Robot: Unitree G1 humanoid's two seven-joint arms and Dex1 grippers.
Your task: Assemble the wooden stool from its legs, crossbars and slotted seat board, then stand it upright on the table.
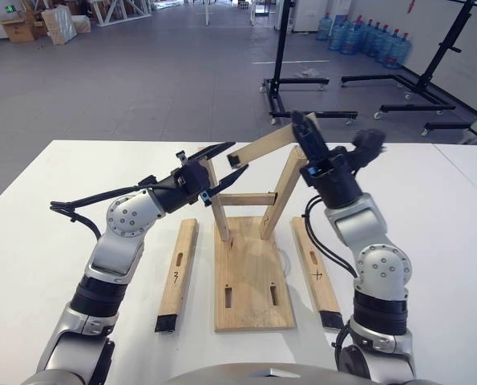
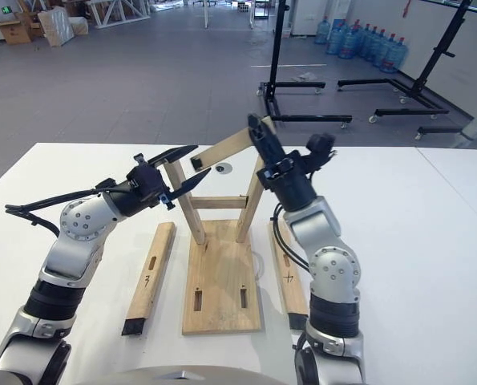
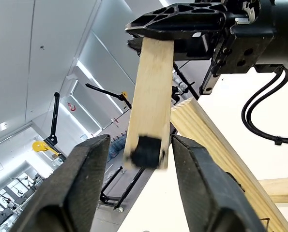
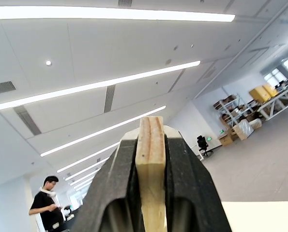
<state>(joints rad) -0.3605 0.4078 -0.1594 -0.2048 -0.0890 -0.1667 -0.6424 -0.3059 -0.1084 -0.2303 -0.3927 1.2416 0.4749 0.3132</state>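
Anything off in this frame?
Nothing damaged. One crossbar hangs slanted in the air, clamped in the right pincer. Its black-capped end sits between the fingers of the open left pincer, not in the board. Two legs lie loose beside the board.

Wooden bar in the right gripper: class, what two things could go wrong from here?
1. The right gripper clamps the bar at one end only; its capped end hangs between the fingers of the open left gripper, so a handover may slip.
2. The bar crosses close by the two standing legs in the seat board; a swing could knock them loose.
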